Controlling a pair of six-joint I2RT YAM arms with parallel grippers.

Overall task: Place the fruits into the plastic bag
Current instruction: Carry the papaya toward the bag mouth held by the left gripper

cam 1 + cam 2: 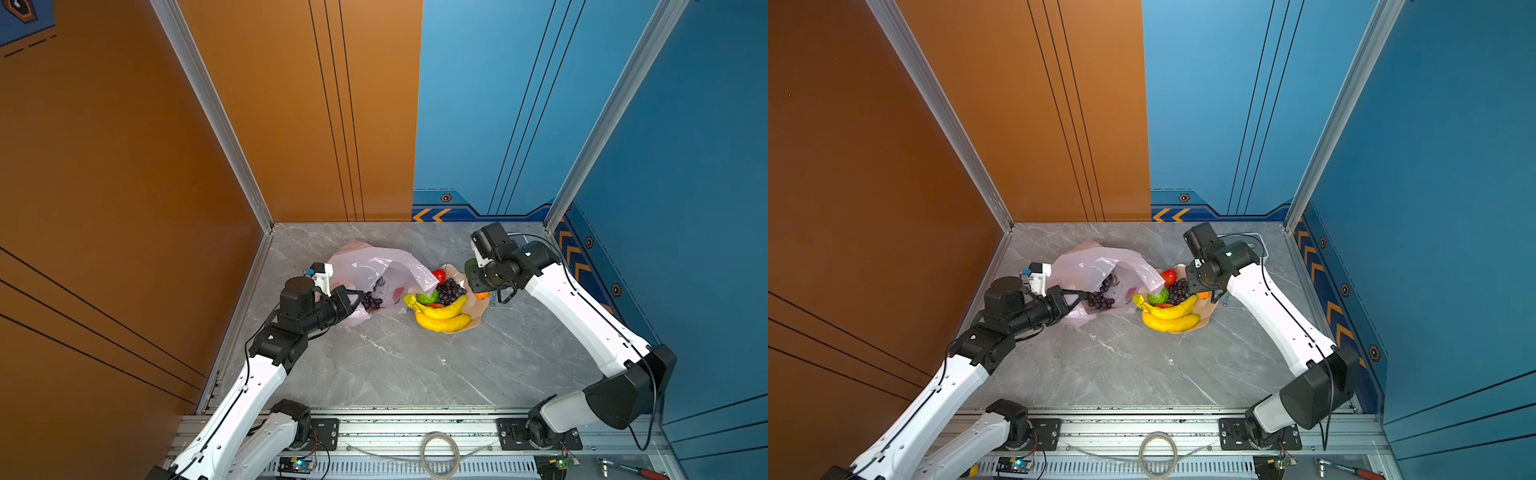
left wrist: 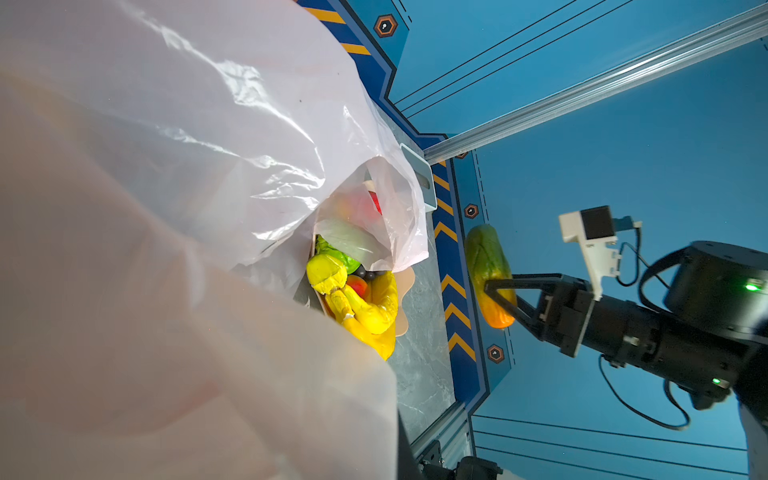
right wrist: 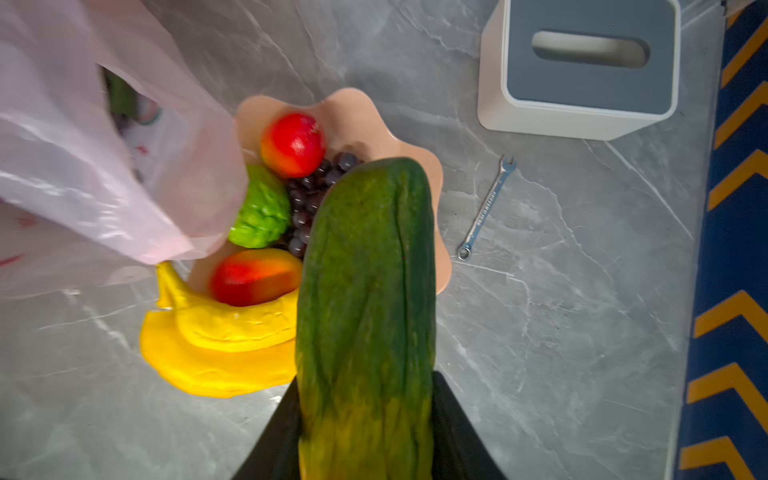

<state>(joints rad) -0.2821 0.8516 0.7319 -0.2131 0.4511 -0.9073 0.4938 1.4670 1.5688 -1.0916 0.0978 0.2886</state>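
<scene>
Grapes (image 1: 372, 301) bagged beside left tool (image 1: 360, 296) (shut on plastic bag (image 1: 365, 266) rim); right tool (image 2: 500, 301) clamps papaya (image 2: 486, 257); bananas (image 3: 216, 345), mango (image 3: 253, 276), lime (image 3: 262, 208) beneath, unbagged.

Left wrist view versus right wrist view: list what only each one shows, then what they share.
Only the left wrist view: the right claw seen from the side, gripping the oblong fruit in the air.
Only the right wrist view: the wrench lying beside the bowl.
Both: the bag, bananas, lime, bowl and oblong fruit.
</scene>
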